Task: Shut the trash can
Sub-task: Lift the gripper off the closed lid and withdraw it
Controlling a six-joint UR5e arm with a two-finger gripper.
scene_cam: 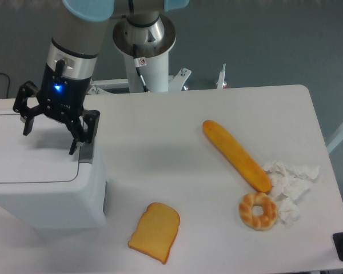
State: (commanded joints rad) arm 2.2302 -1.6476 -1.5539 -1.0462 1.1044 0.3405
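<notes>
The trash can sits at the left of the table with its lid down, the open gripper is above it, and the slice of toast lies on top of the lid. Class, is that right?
Not quite. The slice of toast lies on the table, to the right of the trash can, not on its lid. The camera view shows this. The rest holds: the lid is down and the open gripper is above it.

White table (177,120), dark grey floor (263,40) behind, even soft light
</notes>
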